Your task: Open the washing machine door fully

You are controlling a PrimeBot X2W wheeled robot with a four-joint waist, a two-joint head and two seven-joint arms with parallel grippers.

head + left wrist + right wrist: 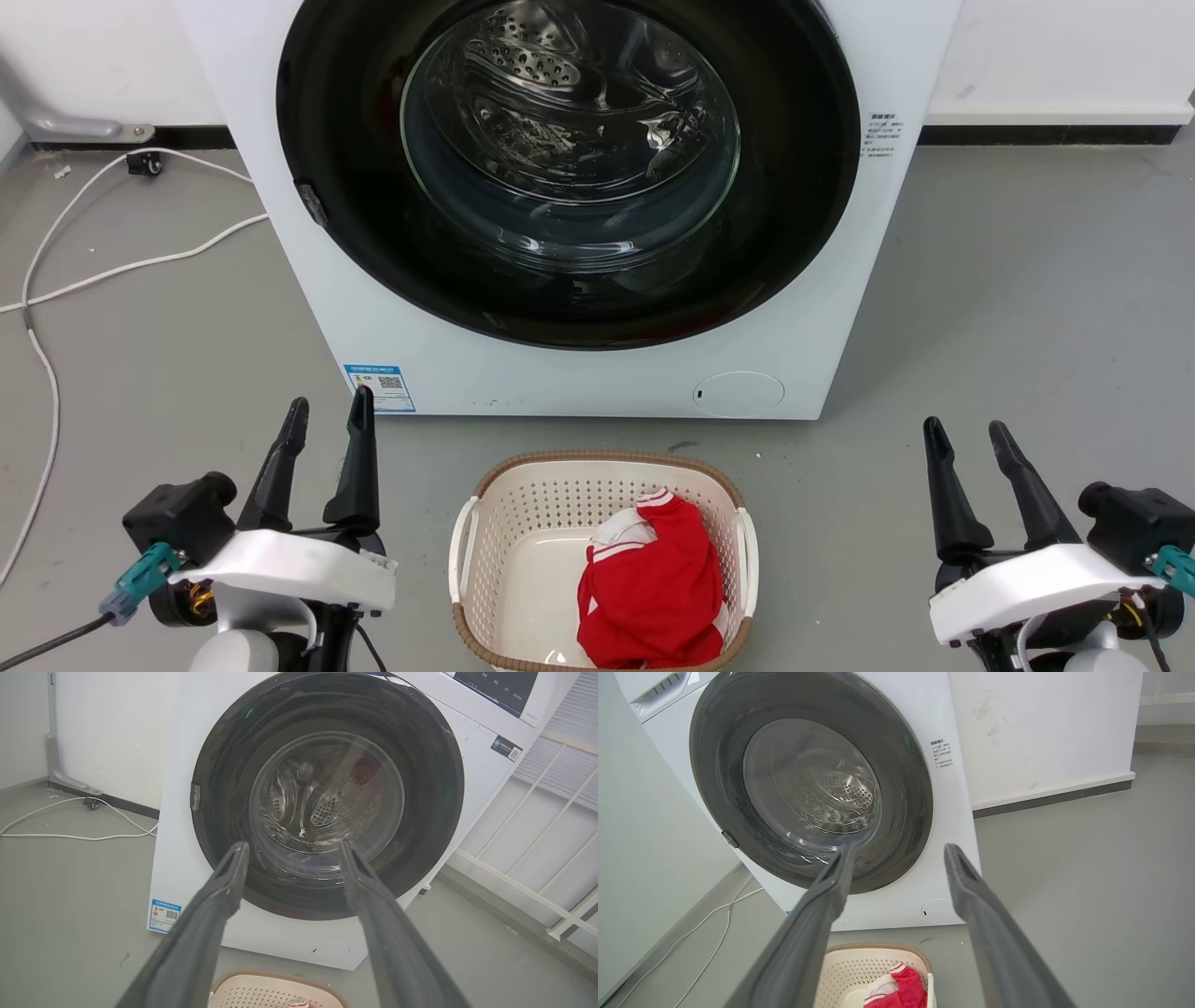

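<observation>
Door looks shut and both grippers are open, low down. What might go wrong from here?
The washing machine door offers just a small catch on its glossy rim; the left gripper may slip off it. The laundry basket sits close before the washing machine, where a reaching arm might knock it.

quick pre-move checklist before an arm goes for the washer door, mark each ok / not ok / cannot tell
1. left gripper open and empty: ok.
2. right gripper open and empty: ok.
3. washing machine door open: not ok, it sits shut against the washing machine.
4. small grey tab on the door rim's left edge, a likely pull point, unobstructed: ok.
5. Hinge side known: cannot tell.
6. Door's swing clears the laundry basket holding the red garment, on the floor just in front of the machine: cannot tell.
</observation>
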